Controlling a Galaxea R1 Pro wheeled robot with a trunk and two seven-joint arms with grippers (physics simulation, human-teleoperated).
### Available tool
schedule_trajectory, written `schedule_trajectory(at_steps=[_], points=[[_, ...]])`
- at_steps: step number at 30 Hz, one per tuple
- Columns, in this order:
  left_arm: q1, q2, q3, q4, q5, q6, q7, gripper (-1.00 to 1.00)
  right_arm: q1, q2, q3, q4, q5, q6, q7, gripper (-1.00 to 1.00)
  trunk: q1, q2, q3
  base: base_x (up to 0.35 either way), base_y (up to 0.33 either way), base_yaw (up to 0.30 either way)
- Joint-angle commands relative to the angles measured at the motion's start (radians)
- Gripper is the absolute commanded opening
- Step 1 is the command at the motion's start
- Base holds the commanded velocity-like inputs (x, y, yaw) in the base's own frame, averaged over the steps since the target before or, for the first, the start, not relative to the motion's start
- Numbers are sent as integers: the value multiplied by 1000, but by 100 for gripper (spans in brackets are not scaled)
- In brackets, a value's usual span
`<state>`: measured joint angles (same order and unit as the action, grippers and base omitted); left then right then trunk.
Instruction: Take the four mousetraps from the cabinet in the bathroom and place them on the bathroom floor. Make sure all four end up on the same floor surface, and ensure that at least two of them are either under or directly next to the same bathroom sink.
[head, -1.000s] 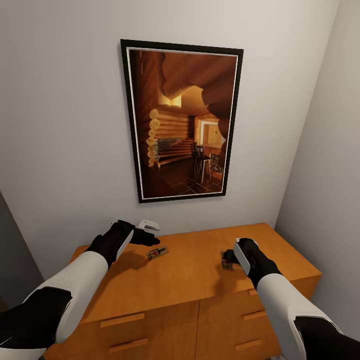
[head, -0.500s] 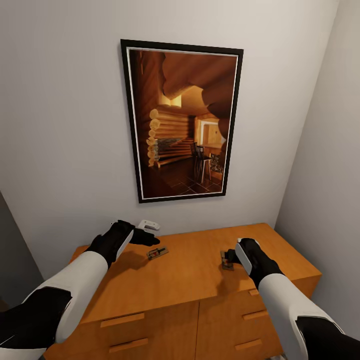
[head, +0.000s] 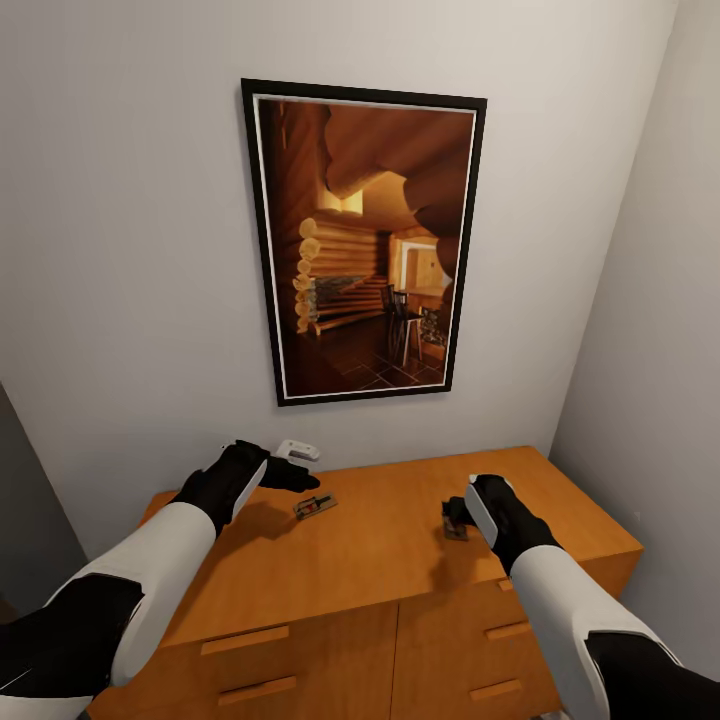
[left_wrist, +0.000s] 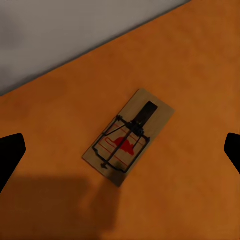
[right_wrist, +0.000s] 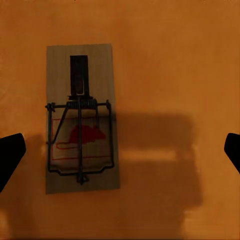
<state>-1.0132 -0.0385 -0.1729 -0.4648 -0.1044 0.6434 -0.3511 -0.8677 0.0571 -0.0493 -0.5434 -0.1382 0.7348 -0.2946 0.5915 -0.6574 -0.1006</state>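
Right tool (head: 458, 514) shifted slightly | both tools spread wide | mousetrap (right_wrist: 81, 119) below, untouched

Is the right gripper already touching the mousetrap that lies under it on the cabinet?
Apart. In the right wrist view, both fingertips sit at the picture's edges, with bare cabinet top between them and the mousetrap.

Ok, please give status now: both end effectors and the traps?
Left end effector open above one mousetrap. Right end effector open over second mousetrap. Both traps flat on cabinet top, ungrasped. Nothing blocking.
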Motion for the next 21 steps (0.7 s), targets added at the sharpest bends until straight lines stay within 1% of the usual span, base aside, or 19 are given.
schedule_trajectory(at_steps=[1,9,13,21], points=[[-1,0,0,-2,-11,3,-8,100,-2,4,-3,-1,-11,2,-7,100,0,-2,-2,0,0,0],[-1,0,0,-3,-11,2,-8,100,-15,16,-3,2,-15,4,21,100,0,-2,-2,0,0,0],[-1,-1,0,-3,-11,2,-8,100,-22,16,-2,3,-16,5,38,100,0,-2,-2,0,0,0],[-1,-1,0,-4,-11,1,-7,100,-26,14,-1,3,-12,4,48,100,0,-2,-2,0,0,0]])
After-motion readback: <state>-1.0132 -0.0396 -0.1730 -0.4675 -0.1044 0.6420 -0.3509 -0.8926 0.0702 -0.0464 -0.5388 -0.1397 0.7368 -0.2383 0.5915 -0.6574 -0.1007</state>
